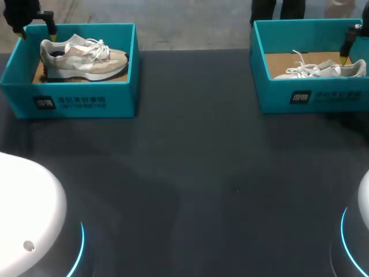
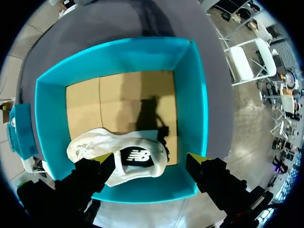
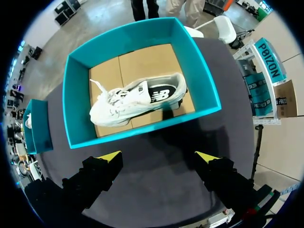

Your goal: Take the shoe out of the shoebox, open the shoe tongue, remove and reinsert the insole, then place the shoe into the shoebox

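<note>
Dark table (image 1: 190, 161), bearing two teal shoeboxes along its far edge, well apart. Left shoebox (image 1: 86, 99): one beige-and-white shoe (image 1: 81, 56), upright on the cardboard floor, laces white. Right shoebox (image 1: 311, 95): one white shoe (image 1: 323, 70), likewise inside on the cardboard floor. Left gripper (image 2: 151, 159): above the far-left end of its box, fingers spread wide, the shoe's heel end below and between them, the one finger well clear of it; nothing held. Right gripper (image 3: 158, 156): fingers spread wide, holding nothing, the right box and its shoe ahead of them.
</note>
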Controlling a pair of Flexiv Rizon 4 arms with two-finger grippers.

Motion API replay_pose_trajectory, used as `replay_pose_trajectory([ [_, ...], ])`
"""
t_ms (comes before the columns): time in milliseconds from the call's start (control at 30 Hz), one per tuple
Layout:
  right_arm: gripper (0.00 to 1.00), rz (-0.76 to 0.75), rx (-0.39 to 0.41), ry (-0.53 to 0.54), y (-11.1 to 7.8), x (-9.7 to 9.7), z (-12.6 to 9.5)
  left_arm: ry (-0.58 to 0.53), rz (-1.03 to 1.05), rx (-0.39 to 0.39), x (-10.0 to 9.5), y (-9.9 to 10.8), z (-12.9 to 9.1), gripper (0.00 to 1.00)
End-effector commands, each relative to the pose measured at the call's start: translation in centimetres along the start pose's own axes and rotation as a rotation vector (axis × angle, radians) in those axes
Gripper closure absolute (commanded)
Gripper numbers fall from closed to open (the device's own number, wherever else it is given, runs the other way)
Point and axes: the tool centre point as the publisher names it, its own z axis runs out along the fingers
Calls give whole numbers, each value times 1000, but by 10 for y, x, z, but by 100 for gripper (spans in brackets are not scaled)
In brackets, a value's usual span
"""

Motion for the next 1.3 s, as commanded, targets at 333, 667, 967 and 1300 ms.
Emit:
replay_pose_trajectory([
  [333,0,2,-2,0,-1,0,0,17,2,47,-2,11,1,0],
  [667,0,2,-2,0,-1,0,0,24,-24,63,4,26,13,0],
  [967,0,2,-2,0,-1,0,0,48,-20,84,4,30,25,0],
  [1300,0,2,-2,0,-1,0,0,66,-22,106,11,32,39,0],
])
